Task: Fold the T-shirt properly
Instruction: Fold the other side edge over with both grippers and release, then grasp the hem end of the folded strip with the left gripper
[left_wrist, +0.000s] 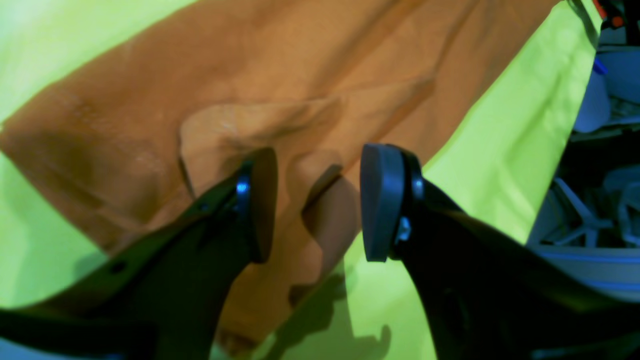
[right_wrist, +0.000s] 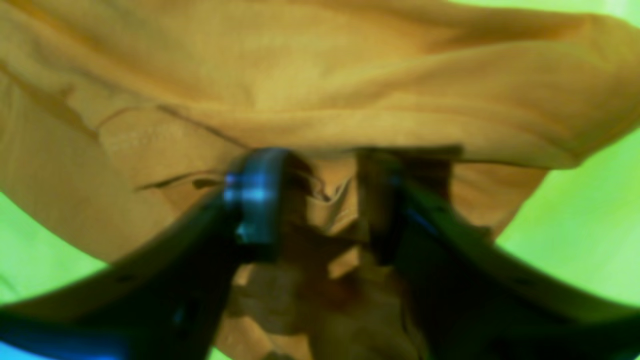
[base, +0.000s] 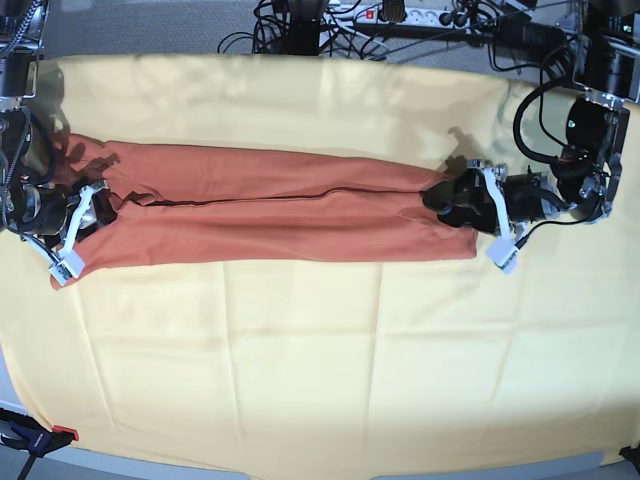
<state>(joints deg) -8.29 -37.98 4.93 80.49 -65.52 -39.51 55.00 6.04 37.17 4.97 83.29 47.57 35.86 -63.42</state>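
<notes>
The T-shirt (base: 270, 215) lies stretched out as a long, narrow rust-orange band across the upper half of the pale yellow cloth (base: 320, 370). Both long sides are folded inward, and their edges meet in a dark seam line running along the middle of the band.

The left gripper (left_wrist: 317, 202) sits at one short end of the T-shirt. In the left wrist view its jaws stand apart with a clear gap between the pads. A rumpled fold of orange fabric lies under that gap, but neither pad presses on it, so this gripper holds nothing. Part of the gap is over the shirt's edge and part over the yellow cloth beside it.

The right gripper (right_wrist: 320, 200) is at the opposite short end of the T-shirt. The right wrist view is blurred, yet the two fingers show separated, with bunched orange fabric lying between and below them. The cloth seems to rest loose there rather than pinched, though the blur makes that hard to confirm. A thick rolled fold of the shirt lies just beyond the fingertips (right_wrist: 255, 190).

Beyond the far edge of the yellow cloth, away from the T-shirt, run black cables (base: 330, 25) and a power strip (base: 425, 15). A dark-handled clamp (base: 35, 437) with a red tip grips the cloth's near corner.
</notes>
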